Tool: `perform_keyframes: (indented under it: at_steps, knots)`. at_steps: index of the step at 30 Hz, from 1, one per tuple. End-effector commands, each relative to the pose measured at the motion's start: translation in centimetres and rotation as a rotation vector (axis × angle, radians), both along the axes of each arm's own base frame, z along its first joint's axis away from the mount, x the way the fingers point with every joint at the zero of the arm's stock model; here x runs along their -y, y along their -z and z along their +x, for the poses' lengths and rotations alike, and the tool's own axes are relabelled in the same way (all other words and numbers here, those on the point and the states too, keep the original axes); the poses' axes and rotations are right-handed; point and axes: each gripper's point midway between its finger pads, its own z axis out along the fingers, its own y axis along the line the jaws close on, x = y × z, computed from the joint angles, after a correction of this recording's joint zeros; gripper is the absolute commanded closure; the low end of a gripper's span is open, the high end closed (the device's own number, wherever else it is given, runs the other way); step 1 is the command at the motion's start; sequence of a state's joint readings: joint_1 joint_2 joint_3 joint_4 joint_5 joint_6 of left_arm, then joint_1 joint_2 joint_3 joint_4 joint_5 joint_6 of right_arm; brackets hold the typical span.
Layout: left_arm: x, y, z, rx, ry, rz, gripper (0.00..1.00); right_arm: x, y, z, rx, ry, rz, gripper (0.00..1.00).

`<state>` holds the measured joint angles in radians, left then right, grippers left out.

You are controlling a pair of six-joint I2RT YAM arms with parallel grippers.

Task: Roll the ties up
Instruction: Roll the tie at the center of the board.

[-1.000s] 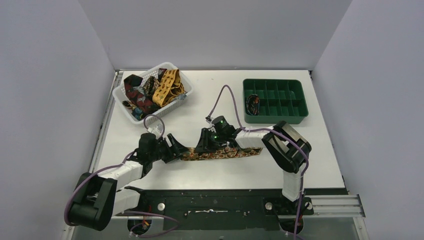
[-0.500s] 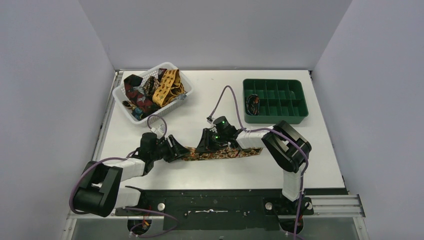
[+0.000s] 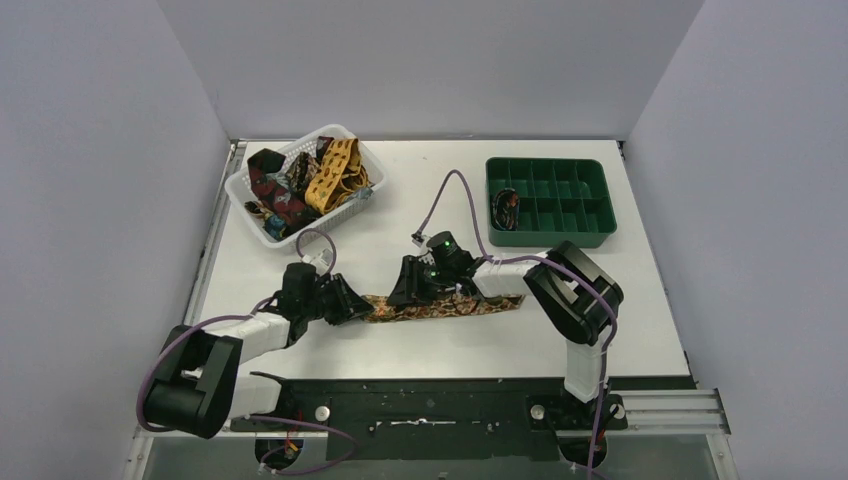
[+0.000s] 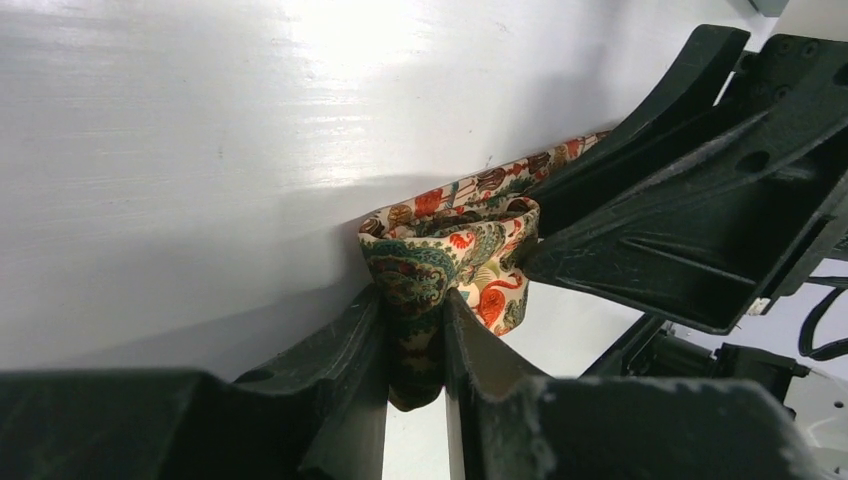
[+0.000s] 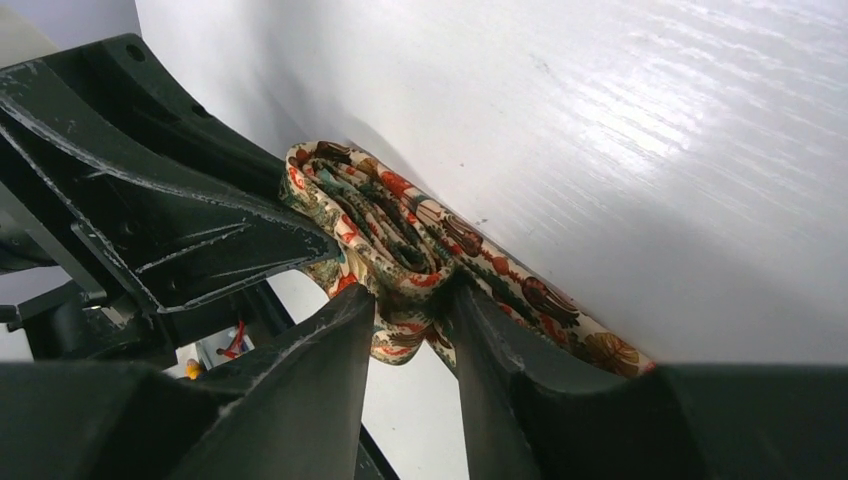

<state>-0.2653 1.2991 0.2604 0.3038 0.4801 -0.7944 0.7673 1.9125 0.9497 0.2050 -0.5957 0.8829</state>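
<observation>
A brown-orange multicolour tie [image 3: 445, 306] lies flat across the table's near middle, its left end folded into a small coil [image 4: 455, 240]. My left gripper [image 3: 355, 303] is shut on that coiled end [image 4: 418, 305]. My right gripper [image 3: 403, 292] pinches the same tie just right of the coil [image 5: 405, 300], its fingers [image 5: 320, 370] close on the fabric. The two grippers nearly touch. Several more ties [image 3: 300, 180], dark red and mustard yellow, lie piled in a white basket [image 3: 262, 234]. One small coiled tie [image 3: 506, 208] sits in the green tray.
The white basket stands at the back left. A green compartment tray [image 3: 550, 200] stands at the back right. Purple cables [image 3: 447, 190] loop over the table behind the right arm.
My left gripper has closed on the tie's coiled end. The right arm has barely moved.
</observation>
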Motion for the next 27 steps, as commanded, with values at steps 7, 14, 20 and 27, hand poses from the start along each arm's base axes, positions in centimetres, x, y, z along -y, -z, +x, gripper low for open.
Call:
perform_keyframes:
  at_steps: [7, 14, 20, 27]
  knots:
    - [-3.8, -1.7, 0.5, 0.024, -0.063, 0.259, 0.84, 1.0, -5.9, 2.4, 0.149, 0.023, 0.064, 0.55]
    - [-5.8, -3.3, 1.0, 0.039, -0.109, 0.426, 0.84, 4.1, -5.2, 4.4, 0.201, 0.094, -0.056, 0.54]
    - [-6.6, -4.6, 1.2, 0.055, -0.122, 0.659, 0.85, 5.4, -4.8, 4.9, 0.199, 0.127, -0.08, 0.53]
    - [-7.1, -6.2, 1.3, 0.084, -0.155, 0.89, 0.87, 6.0, -4.5, 5.3, 0.199, 0.146, -0.106, 0.53]
